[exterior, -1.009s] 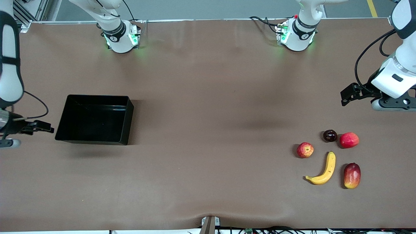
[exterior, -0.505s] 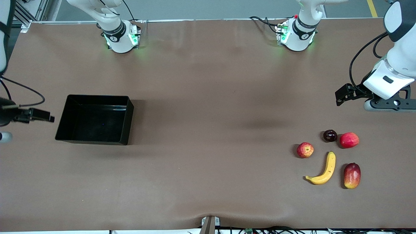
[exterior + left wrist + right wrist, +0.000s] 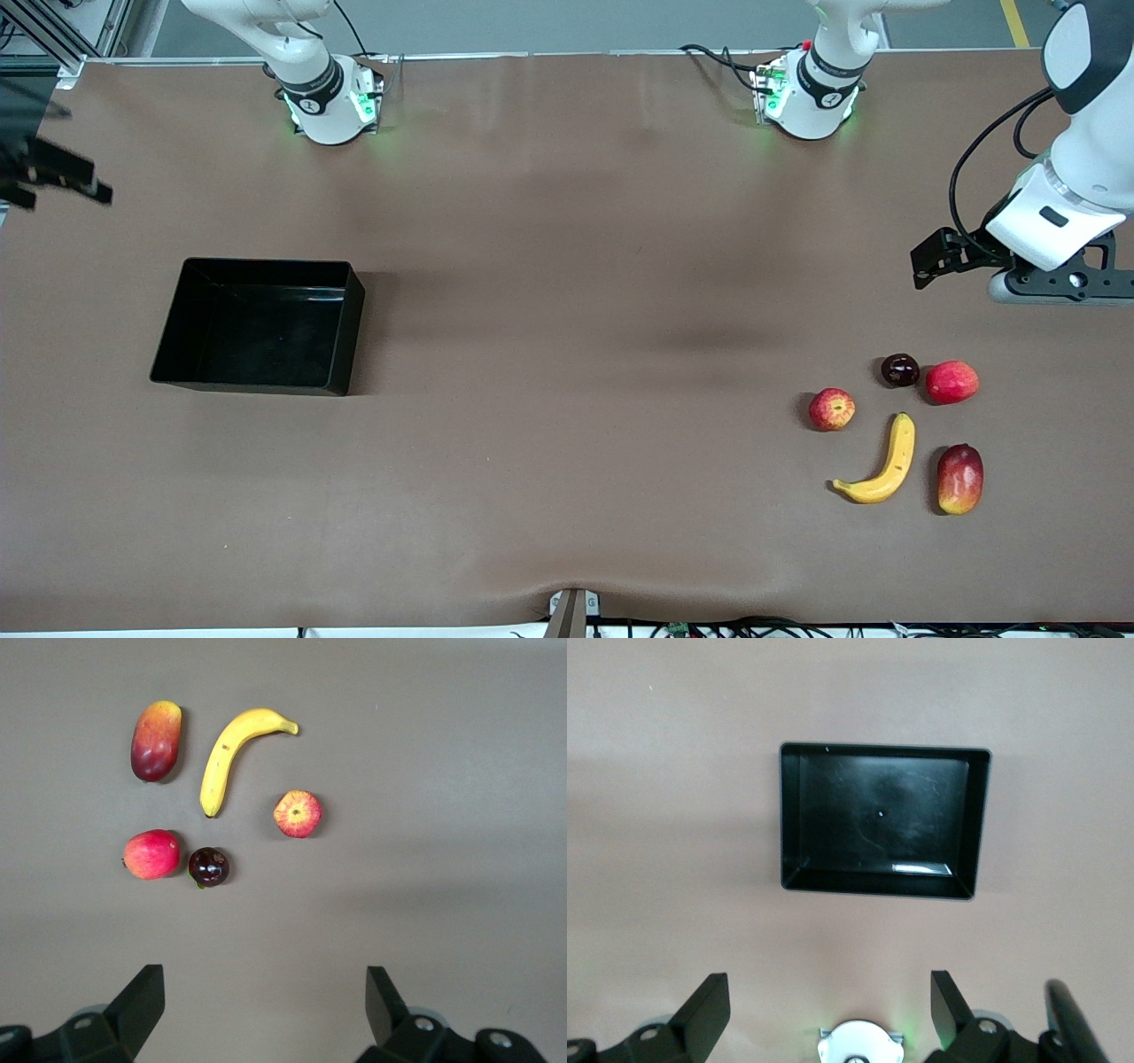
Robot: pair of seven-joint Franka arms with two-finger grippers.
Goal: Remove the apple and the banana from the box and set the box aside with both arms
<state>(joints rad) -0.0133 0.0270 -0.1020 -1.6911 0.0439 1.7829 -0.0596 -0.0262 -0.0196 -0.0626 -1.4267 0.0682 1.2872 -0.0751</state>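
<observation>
A yellow banana [image 3: 881, 462] [image 3: 232, 753] and a small red apple [image 3: 832, 409] [image 3: 298, 813] with yellow streaks lie on the brown table toward the left arm's end. The empty black box [image 3: 257, 383] [image 3: 877, 881] sits toward the right arm's end. My left gripper [image 3: 941, 255] [image 3: 263, 1010] hangs open and empty over bare table, short of the fruits on the bases' side. My right gripper [image 3: 53, 173] [image 3: 828, 1010] is open and empty, high over the table's edge at the right arm's end, with the box in its view below.
Three more fruits lie by the banana: a dark plum [image 3: 900, 369], a round red fruit [image 3: 951, 382] and a red-yellow mango [image 3: 959, 478]. The two arm bases [image 3: 328, 102] [image 3: 806, 93] stand along the table's edge farthest from the front camera.
My right gripper has swung from beside the box toward the bases' side of the table. My left gripper has shifted slightly toward the table's middle. Fruits and box have not moved.
</observation>
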